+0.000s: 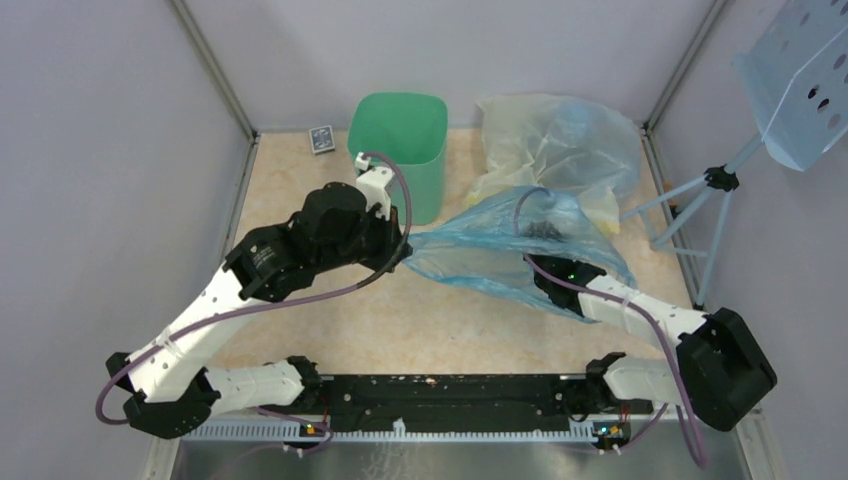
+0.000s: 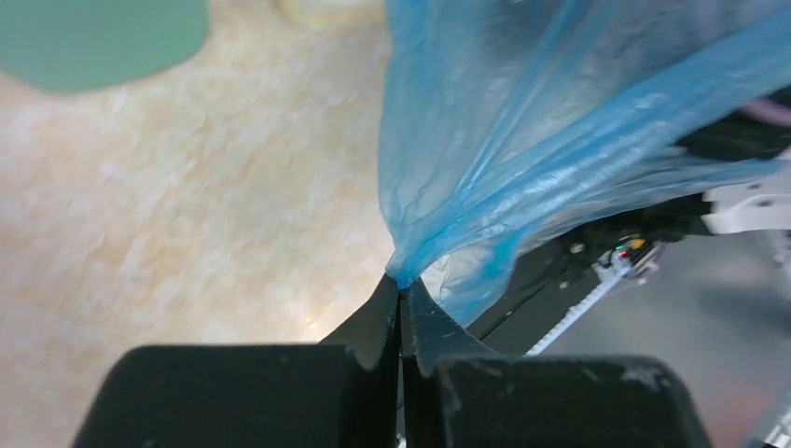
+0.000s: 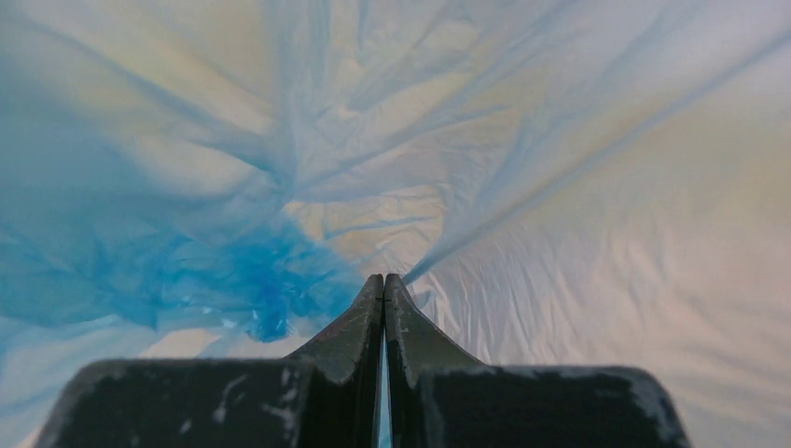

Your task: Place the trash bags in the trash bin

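Two pincers, one bag: the left pincer (image 2: 401, 287) and the right pincer (image 3: 383, 280) both hold the same blue bag (image 1: 500, 250), which hangs stretched between them over the counter (image 1: 380, 330).
Left pincer: jaws clamped tight on a gathered corner of the film. Pleats fan out from the tips in the wrist view.
Right pincer: jaws pressed together with a sliver of blue film between them. It sits under or inside the bag, so from overhead it shows only through the plastic.
Blue bag: its left tip is held up just in front of the green bin (image 1: 397, 140). None of it is over the rim.
Green bin: upright at the back of the counter, mouth open, nothing showing inside.
Other bags: a heap of pale bags (image 1: 545, 130), yellowish with some light blue, lies in the back right corner, close behind the blue bag. No pincer is on it.
Bystander: a small dark card box (image 1: 321, 139) sits just left of the bin.
Step in hand: as I read it, the blue bag is on its way to the bin. It is gripped and drawn out, but not delivered.
Next move: the bag must go above the rim and then left and back over the mouth. It spreads wider than the bin, so the pincers likely need to come together to bunch it before lowering.
Watch for: the left wrist sits close to the bin wall, and a nudge could shove or tip the bin.
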Available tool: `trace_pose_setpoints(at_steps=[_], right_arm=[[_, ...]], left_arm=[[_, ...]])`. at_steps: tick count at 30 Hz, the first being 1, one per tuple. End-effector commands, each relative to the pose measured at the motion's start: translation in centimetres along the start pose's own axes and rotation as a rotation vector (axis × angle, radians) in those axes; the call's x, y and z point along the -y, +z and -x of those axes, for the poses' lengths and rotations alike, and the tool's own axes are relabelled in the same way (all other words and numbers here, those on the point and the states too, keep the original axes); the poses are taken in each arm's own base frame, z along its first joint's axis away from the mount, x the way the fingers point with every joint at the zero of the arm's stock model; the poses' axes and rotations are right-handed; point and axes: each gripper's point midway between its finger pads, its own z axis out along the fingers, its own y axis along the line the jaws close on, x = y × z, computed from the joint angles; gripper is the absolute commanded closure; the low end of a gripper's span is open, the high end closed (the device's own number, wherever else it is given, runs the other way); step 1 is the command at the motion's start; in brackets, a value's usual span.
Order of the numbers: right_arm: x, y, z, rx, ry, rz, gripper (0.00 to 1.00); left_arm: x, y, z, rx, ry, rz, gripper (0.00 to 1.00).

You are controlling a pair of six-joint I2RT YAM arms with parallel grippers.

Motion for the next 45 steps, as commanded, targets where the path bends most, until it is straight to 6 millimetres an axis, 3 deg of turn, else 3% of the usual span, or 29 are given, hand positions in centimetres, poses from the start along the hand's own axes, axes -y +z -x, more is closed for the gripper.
trace_pose_setpoints(at_steps=[1,6,8,12,14,18,22,27,32,36,40,45], right_arm=[[-3.3,-1.2,3.8,0.092,0.066,0.181,1.0],[-6.4,-2.8,4.9,0.107,0.006,0.381,1.0],[-8.5,-3.8,4.5,0.075,-0.072,0.507,0.96],[-11.7,-5.9,3.6,0.08,-0.206,0.578,0.86],[-12.5,-5.8,2.5,0.067,-0.273,0.549,0.84],[-12.4,-3.6,0.2,-0.017,-0.321,0.452,0.83],[-12.8,-3.0,-1.7,-0.049,-0.373,0.47,0.79],[-13.8,-5.2,-1.9,0.018,-0.424,0.575,0.65],[-14.2,-7.6,-2.4,0.048,-0.473,0.698,0.6],[-15.1,-11.5,-0.6,0.121,-0.455,0.849,0.54],[-15.3,-15.7,3.4,0.219,-0.393,0.977,0.48],[-15.2,-19.7,7.0,0.272,-0.364,1.089,0.36]], left_arm=[[-3.3,0.4,-2.6,-0.025,-0.018,0.131,1.0],[-3.3,1.5,-3.1,-0.008,-0.019,0.112,0.97],[-3.8,1.6,-2.8,0.019,-0.014,0.135,0.96],[-3.5,1.7,-0.6,0.112,-0.003,0.125,0.96],[-2.5,1.1,1.5,0.178,0.005,0.087,0.96],[-0.2,-1.9,6.7,0.33,0.016,0.019,0.98],[0.5,-4.6,10.0,0.441,0.034,0.013,0.98],[-1.8,-5.0,11.0,0.455,0.032,0.162,1.0],[-2.3,-5.2,11.5,0.467,0.044,0.203,1.0],[-3.1,-3.7,10.7,0.402,0.089,0.248,1.0],[-3.3,-0.8,8.2,0.285,0.104,0.242,1.0],[-3.2,0.8,6.9,0.234,0.103,0.221,1.0]])
